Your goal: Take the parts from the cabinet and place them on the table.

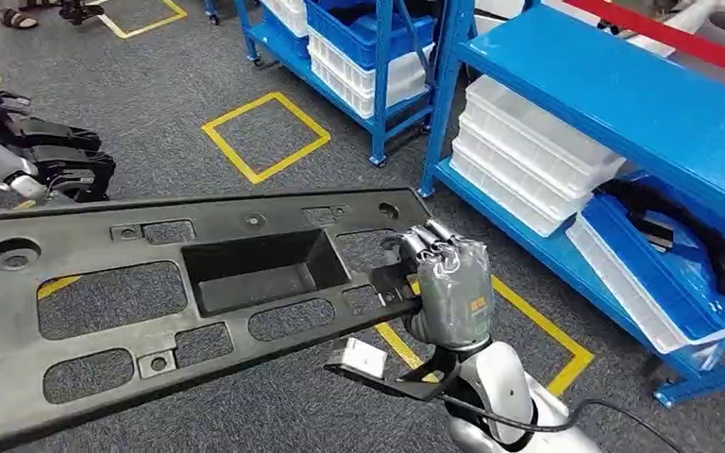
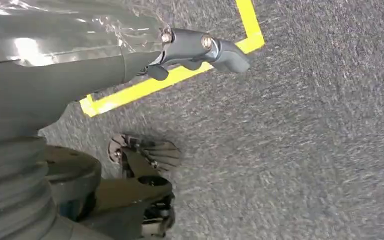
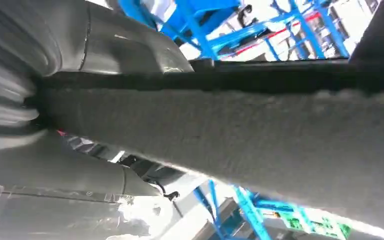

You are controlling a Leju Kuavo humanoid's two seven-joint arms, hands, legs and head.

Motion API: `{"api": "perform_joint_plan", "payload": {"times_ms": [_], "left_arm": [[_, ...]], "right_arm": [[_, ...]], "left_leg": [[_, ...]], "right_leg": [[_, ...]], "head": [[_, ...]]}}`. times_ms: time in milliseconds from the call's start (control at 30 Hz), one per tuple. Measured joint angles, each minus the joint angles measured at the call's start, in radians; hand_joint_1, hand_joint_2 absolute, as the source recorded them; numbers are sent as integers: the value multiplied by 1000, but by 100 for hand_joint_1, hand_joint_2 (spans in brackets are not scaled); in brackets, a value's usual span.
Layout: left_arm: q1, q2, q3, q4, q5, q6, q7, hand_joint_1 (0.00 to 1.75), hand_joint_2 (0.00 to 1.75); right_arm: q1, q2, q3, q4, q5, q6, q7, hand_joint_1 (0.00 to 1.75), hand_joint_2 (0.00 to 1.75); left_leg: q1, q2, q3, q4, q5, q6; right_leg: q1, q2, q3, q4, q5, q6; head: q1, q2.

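Black plastic part (image 1: 198, 283), long and full of cut-outs, stretches across the lower left of the frame above the grey carpet (image 1: 170, 104). Right hand (image 1: 448, 283) grips its right end, fingers curled over the edge. Left hand (image 2: 55, 75) hangs empty, fingers apart.

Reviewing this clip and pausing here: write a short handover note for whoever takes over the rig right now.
Right hand: grips the near edge of the long black plastic part, held flat in front of the body above the grey floor.
Left hand: hangs over the floor, fingers apart, holding nothing.
Blue shelving with white bins stands to the right.
Done: one part is out and in hand.
Left: carry it to the table and set it down, then fetch any remaining parts.
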Motion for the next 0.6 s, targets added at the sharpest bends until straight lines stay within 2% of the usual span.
{"api": "perform_joint_plan", "payload": {"times_ms": [33, 67, 100, 133, 167, 200, 233, 333, 367, 400, 433, 467, 500, 533, 567, 600], "left_arm": [[1, 0, 0, 0, 1, 0, 0, 0, 175], [1, 0, 0, 0, 1, 0, 0, 0, 175], [1, 0, 0, 0, 1, 0, 0, 0, 175], [1, 0, 0, 0, 1, 0, 0, 0, 175], [1, -1, 0, 0, 1, 0, 0, 0, 175], [0, 0, 0, 0, 1, 0, 0, 0, 175], [-2, 0, 0, 0, 2, 0, 0, 0, 175], [3, 0, 0, 0, 3, 0, 0, 0, 175], [2, 0, 0, 0, 4, 0, 0, 0, 175], [1, 0, 0, 0, 4, 0, -1, 0, 175], [-1, 0, 0, 0, 4, 0, -1, 0, 175], [-2, 0, 0, 0, 5, 0, -1, 0, 175], [-1, 0, 0, 0, 5, 0, -1, 0, 175], [0, 0, 0, 0, 5, 0, -1, 0, 175], [1, 0, 0, 0, 5, 0, -1, 0, 175], [2, 0, 0, 0, 5, 0, -1, 0, 175]], "right_arm": [[1, 0, 0, 0, 0, 0, 0, 175, 175], [1, 0, 0, 0, 0, 0, 0, 175, 175], [1, 0, 0, 0, 0, 1, 0, 175, 175], [1, 0, -1, 0, 0, 1, -1, 175, 175], [0, 0, -1, 0, 0, 0, -2, 175, 175], [-1, 0, -1, 0, 0, 1, -3, 175, 175], [-1, 0, -1, 0, 0, 0, -3, 175, 175], [-3, -1, -2, 0, -1, 1, -3, 175, 175], [-4, 0, -2, 0, -1, 2, -4, 175, 175], [-4, 0, -2, 0, -2, 2, -5, 175, 175], [-6, 0, -2, 0, -2, 2, -5, 175, 175], [-6, 0, -2, 0, -2, 2, -6, 175, 175], [-6, 0, -2, 0, -2, 2, -5, 175, 175], [-6, 0, -2, 0, -2, 2, -6, 175, 175], [-6, 0, -2, 0, -2, 2, -6, 175, 175], [-6, 0, -2, 0, -2, 3, -6, 175, 175]], "left_leg": [[0, -11, 0, 2, -1, 0], [0, -22, 0, 4, -2, 0], [2, -36, 0, 8, -4, -2], [4, -47, 0, 14, -7, -6], [6, -57, -1, 24, -13, -12], [5, -65, -10, 32, -18, -19], [2, -76, -20, 50, -21, -23], [6, -93, -23, 41, -16, -34], [7, -88, -24, 50, -23, -38], [1, -54, -30, 74, -38, -46], [3, -27, -56, 129, -69, -53], [7, -11, -98, 212, -107, -59], [10, -4, -135, 284, -134, -62], [13, -1, -164, 336, -146, -63], [15, 1, -169, 341, -135, -63], [15, 3, -150, 298, -103, -60]], "right_leg": [[0, 1, -28, 45, -2, 3], [-1, 1, -29, 35, 22, 5], [-3, 1, -9, -19, 66, 7], [-6, 6, 24, -99, 114, 7], [-11, 23, 61, -183, 158, 10], [-15, 65, 71, -203, 134, 9], [-16, 65, 69, -215, 140, -1], [-6, 41, 70, -213, 141, -18], [-14, 27, 75, -220, 145, -25], [-13, 21, 78, -222, 145, -27], [-13, 10, 81, -223, 144, -31], [-11, -2, 83, -223, 142, -34], [-10, -13, 84, -223, 139, -36], [-9, -24, 85, -223, 137, -37], [-9, -34, 87, -223, 135, -36], [-9, -44, 91, -223, 132, -35]], "head": [[0, 0], [0, 0], [1, 0], [3, 0], [4, 0], [6, 0], [6, 0], [3, 0], [3, 0], [-2, 0], [-13, 0], [-13, 0], [-14, 0], [-14, 0], [-15, 0], [-15, 0]]}}
